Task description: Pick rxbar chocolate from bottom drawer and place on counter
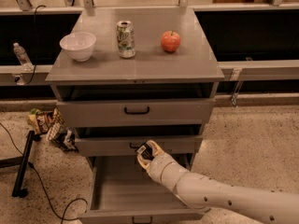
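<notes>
My gripper (146, 152) is at the end of the pale arm that comes in from the lower right. It is shut on the rxbar chocolate (145, 150), a small black-wrapped bar, and holds it above the open bottom drawer (117, 195), just in front of the middle drawer's face. The bottom drawer's grey floor shows bare to the left of the arm. The counter (135, 64) is the grey top of the cabinet, well above the gripper.
On the counter stand a white bowl (78, 45), a soda can (125, 39) and a red apple (171, 41). The two upper drawers are slightly open. Snack bags (49, 125) and a black stand leg with cable (23, 164) lie on the floor to the left.
</notes>
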`<state>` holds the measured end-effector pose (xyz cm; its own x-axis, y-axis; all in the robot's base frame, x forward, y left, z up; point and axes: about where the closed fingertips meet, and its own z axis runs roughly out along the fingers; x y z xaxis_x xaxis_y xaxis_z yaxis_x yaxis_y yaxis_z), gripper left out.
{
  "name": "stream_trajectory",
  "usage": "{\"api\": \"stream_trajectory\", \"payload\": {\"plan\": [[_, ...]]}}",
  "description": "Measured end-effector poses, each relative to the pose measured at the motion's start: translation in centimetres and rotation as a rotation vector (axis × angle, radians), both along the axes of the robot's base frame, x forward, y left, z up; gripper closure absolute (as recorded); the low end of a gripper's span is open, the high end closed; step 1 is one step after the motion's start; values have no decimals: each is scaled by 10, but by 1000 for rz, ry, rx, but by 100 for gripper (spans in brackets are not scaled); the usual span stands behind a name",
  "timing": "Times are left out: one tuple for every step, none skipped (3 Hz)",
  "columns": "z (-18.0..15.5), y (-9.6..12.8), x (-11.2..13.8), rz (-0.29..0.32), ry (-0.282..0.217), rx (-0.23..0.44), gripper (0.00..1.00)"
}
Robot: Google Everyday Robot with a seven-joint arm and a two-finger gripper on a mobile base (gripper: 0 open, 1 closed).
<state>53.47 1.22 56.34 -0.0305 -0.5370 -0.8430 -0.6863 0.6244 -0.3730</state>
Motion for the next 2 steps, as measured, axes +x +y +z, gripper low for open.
{"api": "stream_trajectory", "payload": {"plan": [[20, 1, 2, 1, -31, -15, 100], [64, 3, 2, 3, -88, -41, 100]]}}
